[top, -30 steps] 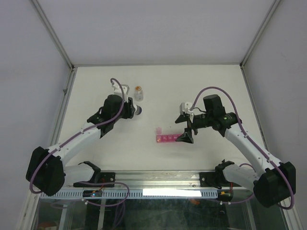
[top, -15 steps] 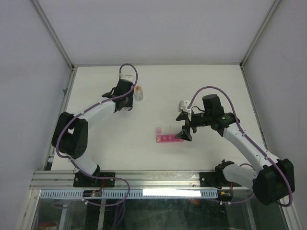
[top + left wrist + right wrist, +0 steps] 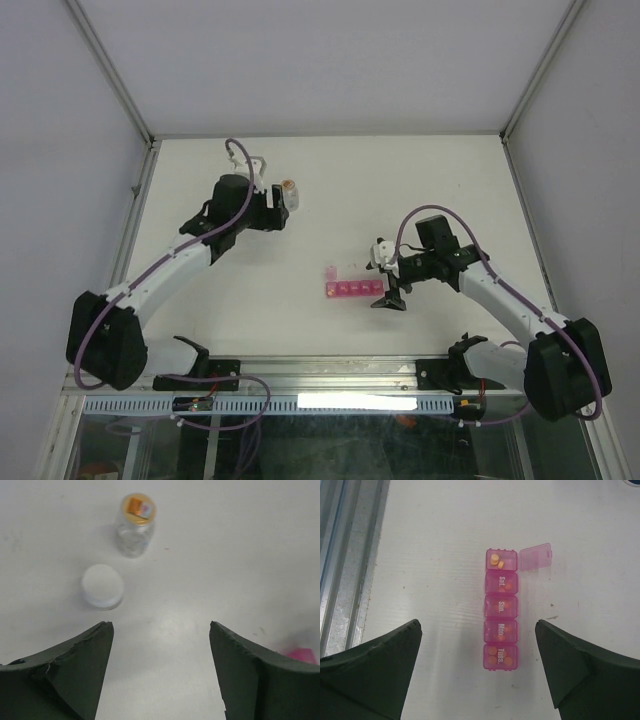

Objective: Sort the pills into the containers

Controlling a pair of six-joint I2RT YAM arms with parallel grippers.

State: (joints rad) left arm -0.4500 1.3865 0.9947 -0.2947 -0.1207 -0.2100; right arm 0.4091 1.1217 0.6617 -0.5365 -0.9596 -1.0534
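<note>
Five compartments of the organiser (image 3: 501,615), lying on the desk (image 3: 430,540), hold orange pills; four are shut, the end lid (image 3: 535,557) open. Closing it seems all that remains. The right claw (image 3: 479,623) gapes empty above it, and the left claw (image 3: 160,630) gapes empty near the bottle (image 3: 134,527).

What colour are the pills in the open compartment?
Orange; the pills show best in the right wrist view.

Robotics lab cell: white panel walls (image 3: 320,60), aluminium frame rail (image 3: 330,373).

Basically white links (image 3: 515,305), black joints (image 3: 560,370) and purple cables (image 3: 432,208) are used, plus a dark wedge-fingered left gripper (image 3: 160,625) and right gripper (image 3: 478,622).
</note>
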